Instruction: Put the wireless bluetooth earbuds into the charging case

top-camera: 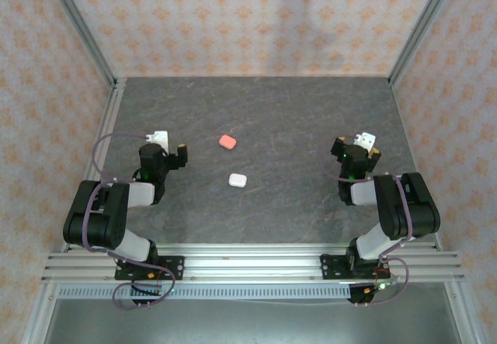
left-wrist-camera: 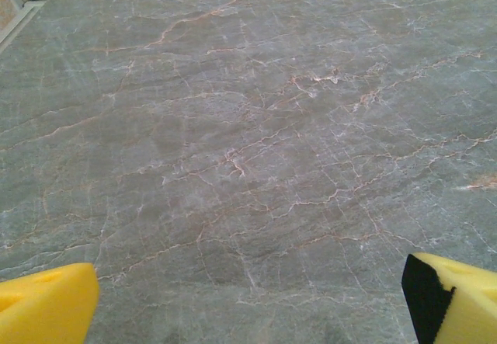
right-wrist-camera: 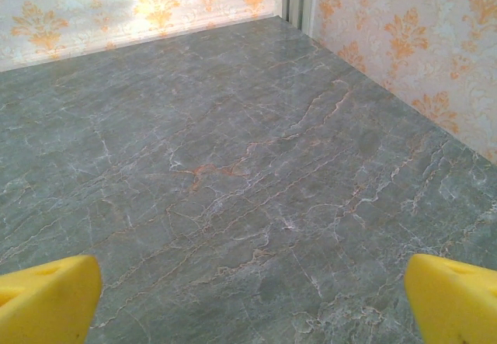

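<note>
Top external view: a small white case (top-camera: 237,179) lies near the middle of the dark, veined stone tabletop (top-camera: 311,111), and everything else is placed from it. A pink case (top-camera: 227,140) of like size lies just beyond the white case and slightly to its left, apart from it. Both are too small here to tell whether their lids are up or whether any earbuds sit in or beside them. The left tool (top-camera: 174,158) hangs well to the left of the white case, a little farther back than it, and the right tool (top-camera: 356,148) hangs well to the right of it, also a little farther back. Neither touches either case. In the left wrist view the yellow pads (left-wrist-camera: 46,305) stand at the two lower corners with bare stone between them, so that tool is spread wide and holds nothing. The right wrist view shows the same for the right tool: wide apart and empty, facing bare stone and the patterned wall (right-wrist-camera: 404,33).
</note>
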Motion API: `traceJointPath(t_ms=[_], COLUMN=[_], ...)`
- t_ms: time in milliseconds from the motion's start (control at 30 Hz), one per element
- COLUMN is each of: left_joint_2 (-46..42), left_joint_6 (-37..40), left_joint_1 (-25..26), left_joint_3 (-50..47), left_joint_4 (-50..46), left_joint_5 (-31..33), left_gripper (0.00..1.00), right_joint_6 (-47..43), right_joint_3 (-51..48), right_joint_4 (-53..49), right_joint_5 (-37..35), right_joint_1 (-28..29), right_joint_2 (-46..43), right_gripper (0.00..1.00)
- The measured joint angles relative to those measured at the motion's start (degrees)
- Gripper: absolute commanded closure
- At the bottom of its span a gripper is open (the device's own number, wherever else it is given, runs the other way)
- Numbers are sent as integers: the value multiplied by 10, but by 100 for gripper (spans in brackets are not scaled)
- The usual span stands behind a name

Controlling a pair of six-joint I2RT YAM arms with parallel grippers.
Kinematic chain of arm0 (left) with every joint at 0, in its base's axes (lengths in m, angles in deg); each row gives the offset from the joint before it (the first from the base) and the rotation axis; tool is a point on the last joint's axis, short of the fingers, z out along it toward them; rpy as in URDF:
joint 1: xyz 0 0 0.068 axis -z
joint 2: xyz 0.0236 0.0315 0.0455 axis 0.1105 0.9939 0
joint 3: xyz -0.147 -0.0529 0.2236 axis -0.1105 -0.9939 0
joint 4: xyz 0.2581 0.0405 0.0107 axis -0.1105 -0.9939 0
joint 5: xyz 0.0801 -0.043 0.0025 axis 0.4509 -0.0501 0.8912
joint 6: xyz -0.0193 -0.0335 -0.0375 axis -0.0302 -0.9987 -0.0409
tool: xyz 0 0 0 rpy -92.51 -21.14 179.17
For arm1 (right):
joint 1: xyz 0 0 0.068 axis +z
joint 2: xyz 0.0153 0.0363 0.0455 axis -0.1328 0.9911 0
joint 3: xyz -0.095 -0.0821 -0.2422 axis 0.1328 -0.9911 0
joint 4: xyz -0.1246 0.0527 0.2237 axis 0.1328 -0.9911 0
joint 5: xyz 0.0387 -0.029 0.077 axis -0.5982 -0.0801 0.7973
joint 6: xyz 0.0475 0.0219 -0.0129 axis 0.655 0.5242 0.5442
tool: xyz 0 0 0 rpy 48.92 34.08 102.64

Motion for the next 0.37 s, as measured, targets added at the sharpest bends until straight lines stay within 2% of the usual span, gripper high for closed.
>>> traceJointPath(t_ms=[367], left_joint_2=[0], left_joint_6=[0], left_joint_1=[0], left_joint_3=[0], left_joint_4=[0], left_joint_5=[0], left_gripper=[0], right_joint_6=[0], right_joint_3=[0], right_joint_4=[-11], right_joint_5=[10], right_joint_1=[0], right_joint_2=[0], right_gripper=[1])
